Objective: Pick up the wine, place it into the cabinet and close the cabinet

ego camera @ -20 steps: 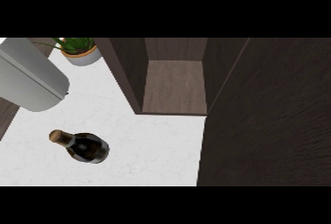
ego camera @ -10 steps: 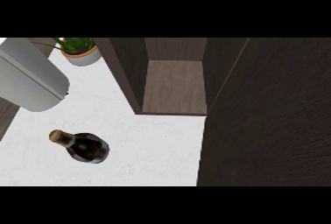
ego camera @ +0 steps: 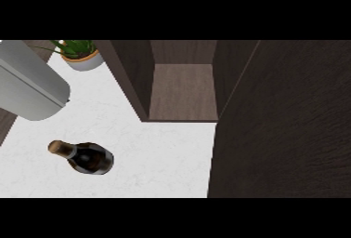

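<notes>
- Standing or lying, I cannot tell which, the wine bottle (ego camera: 86, 158) is on the white counter (ego camera: 158, 153), seen nearly end-on from above: a dark round body with the tan-capped neck (ego camera: 60, 148) pointing to the view's upper left.
- Neither hand shows anywhere in the head view, so whether the fingers are apart, together or closed round anything cannot be told, and nothing can be placed relative to them.
- Nothing touches the bottle; bare counter lies all round it.
- The cabinet (ego camera: 184, 93) is open, up and to the right of the bottle and well apart from it. Its brown inner shelf is bare, and its upper part is cut off by the view's top edge.
- A large dark wood panel (ego camera: 288, 125) fills the right side of the view and hides the counter there. It looks like the cabinet's open door, but its hinge and far edges are out of sight.
- A grey rounded shape (ego camera: 27, 88) sits above the bottle at the left, cut off by the left edge. What it is cannot be made out.
- A potted plant (ego camera: 79, 53) stands on the counter between the grey shape and the cabinet's left wall, its leaves cropped at the top.
</notes>
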{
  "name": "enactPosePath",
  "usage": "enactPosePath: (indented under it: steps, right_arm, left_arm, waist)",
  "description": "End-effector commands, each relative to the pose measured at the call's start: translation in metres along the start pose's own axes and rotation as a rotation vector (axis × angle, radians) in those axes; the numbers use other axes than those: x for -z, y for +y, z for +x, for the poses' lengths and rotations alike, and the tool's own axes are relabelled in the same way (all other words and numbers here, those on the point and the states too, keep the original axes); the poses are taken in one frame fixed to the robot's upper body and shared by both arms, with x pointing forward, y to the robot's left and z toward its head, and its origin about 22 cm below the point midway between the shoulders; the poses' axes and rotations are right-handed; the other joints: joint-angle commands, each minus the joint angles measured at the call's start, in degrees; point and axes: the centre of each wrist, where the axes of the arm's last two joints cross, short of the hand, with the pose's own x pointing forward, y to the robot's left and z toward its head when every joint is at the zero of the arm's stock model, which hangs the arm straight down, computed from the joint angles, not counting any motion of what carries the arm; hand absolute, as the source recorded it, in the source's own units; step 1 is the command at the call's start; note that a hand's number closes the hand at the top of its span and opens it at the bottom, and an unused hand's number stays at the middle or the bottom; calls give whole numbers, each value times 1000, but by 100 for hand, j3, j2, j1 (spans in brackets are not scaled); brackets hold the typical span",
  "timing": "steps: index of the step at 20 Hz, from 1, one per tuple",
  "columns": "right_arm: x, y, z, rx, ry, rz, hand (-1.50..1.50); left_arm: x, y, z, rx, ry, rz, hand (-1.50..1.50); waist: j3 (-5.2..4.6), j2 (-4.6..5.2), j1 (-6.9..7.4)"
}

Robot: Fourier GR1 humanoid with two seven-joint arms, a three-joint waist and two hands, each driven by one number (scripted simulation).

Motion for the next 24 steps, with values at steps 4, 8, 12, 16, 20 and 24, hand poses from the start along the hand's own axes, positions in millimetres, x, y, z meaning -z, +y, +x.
enactPosePath:
  steps: [4, 8, 12, 16, 20, 24]
  right_arm:
    - [-22, 1, 41, -22, -64, 28, -150]
    - [-20, 1, 44, -14, -77, 18, -150]
    - [-14, 6, 36, 0, -59, 32, -150]
    - [-15, 7, 49, -6, -86, 12, -150]
    - [-16, 7, 51, -8, -81, 27, -150]
    - [-24, 7, 59, 0, -71, 38, -150]
  left_arm:
    - [10, -2, 48, 64, -180, 0, -150]
    - [8, 8, 45, 97, -151, 47, -150]
    - [7, 30, 41, 137, -177, 70, -150]
    - [-4, 43, 36, 123, -139, 101, -150]
    - [3, 71, 30, 135, -136, 147, -150]
    - [13, 84, 32, 122, -100, 141, -150]
  waist:
    - [2, 18, -64]
    - [2, 50, -90]
    - [-1, 54, -129]
    - [-9, 42, -68]
    - [-7, 61, -166]
    - [-4, 48, -162]
